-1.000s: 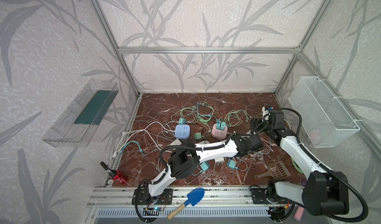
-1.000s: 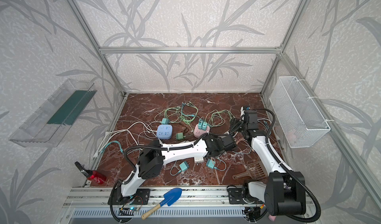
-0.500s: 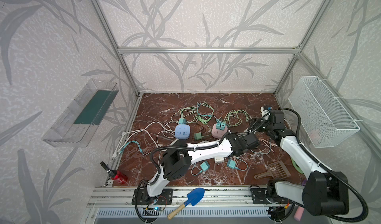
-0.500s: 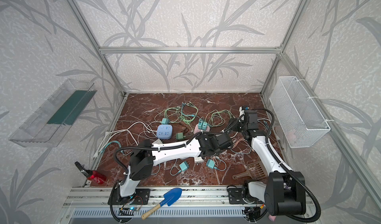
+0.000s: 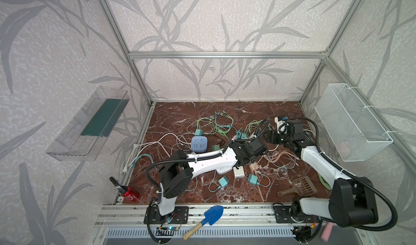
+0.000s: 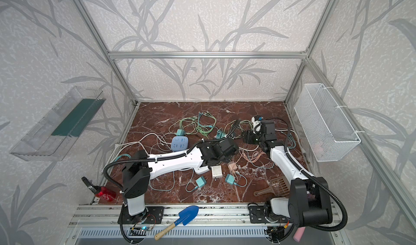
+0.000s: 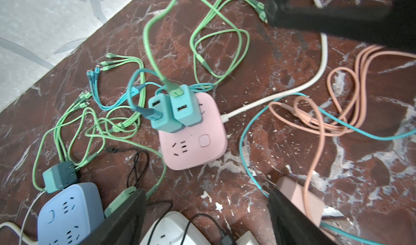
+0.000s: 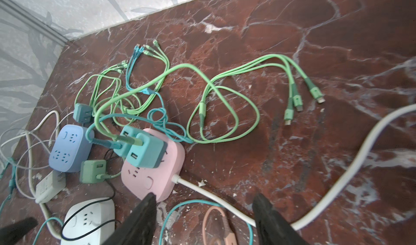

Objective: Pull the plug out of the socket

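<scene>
A pink socket cube [image 7: 193,133] lies on the marble floor with two teal plugs [image 7: 165,113] side by side in its top, each with a cable in it. In both top views the plugs [image 5: 240,135] [image 6: 221,134] show just behind my left wrist, which hides the cube. My left gripper [image 7: 206,191] is open, short of the cube, holding nothing. My right gripper [image 8: 204,196] is open too. One fingertip [image 8: 149,197] overlaps the near corner of the pink socket [image 8: 155,171], and the socket's white cord [image 8: 216,194] runs between the fingers.
A blue socket [image 7: 67,212], a white socket [image 7: 173,228] and a pink adapter [image 7: 297,196] lie close to my left fingers. Green, teal and peach cables sprawl around. A green adapter [image 8: 92,170] sits beside the pink cube. A brown scoop [image 5: 301,185] lies front right.
My left gripper has drawn leftward toward the pink socket and its jaws stand a little wider. The right gripper has moved leftward too while its jaws have narrowed somewhat.
</scene>
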